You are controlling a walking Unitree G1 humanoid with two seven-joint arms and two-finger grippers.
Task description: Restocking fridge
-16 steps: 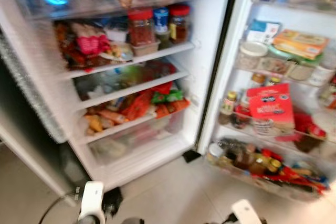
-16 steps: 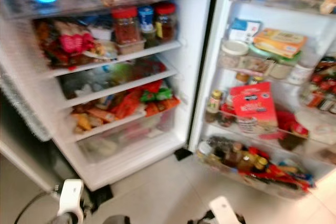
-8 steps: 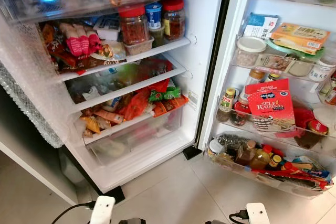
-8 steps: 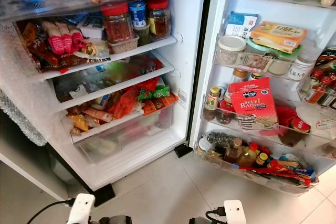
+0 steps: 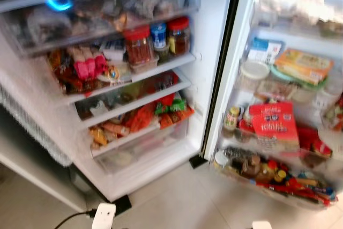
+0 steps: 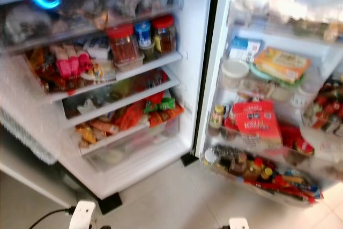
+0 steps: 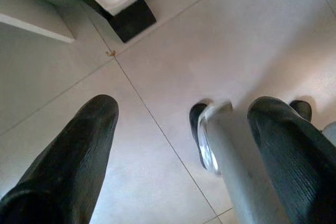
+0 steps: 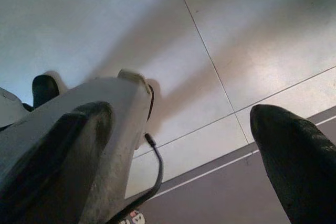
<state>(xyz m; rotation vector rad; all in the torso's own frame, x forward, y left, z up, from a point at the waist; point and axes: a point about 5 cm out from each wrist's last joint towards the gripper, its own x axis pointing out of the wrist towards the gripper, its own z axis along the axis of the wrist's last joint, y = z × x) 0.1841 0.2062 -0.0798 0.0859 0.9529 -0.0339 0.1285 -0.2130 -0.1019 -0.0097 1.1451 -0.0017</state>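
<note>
The open white fridge (image 5: pixel 211 52) stands ahead, its door (image 5: pixel 244 36) swung wide beside the main compartment. On a shelf inside the compartment, two red-lidded glass jars (image 5: pixel 138 45) flank a blue-lidded jar (image 5: pixel 159 35); below them lie red, orange and green packets (image 5: pixel 155 112) over a clear plastic drawer (image 5: pixel 136 151). In the door racks sit a red cardboard box with white print (image 5: pixel 276 124), a flat orange packet (image 5: pixel 303 65) above it, and dark sauce bottles (image 5: pixel 257 167) in the lowest rack.

The left end effector (image 7: pixel 184 145) hangs low over the pale tiled floor (image 7: pixel 210 35) in front of the fridge, its two black fingers (image 7: pixel 79 150) spread wide apart with nothing between them. The right end effector (image 8: pixel 184 145) also hangs over the tiles, fingers (image 8: pixel 299 161) wide apart and empty.
</note>
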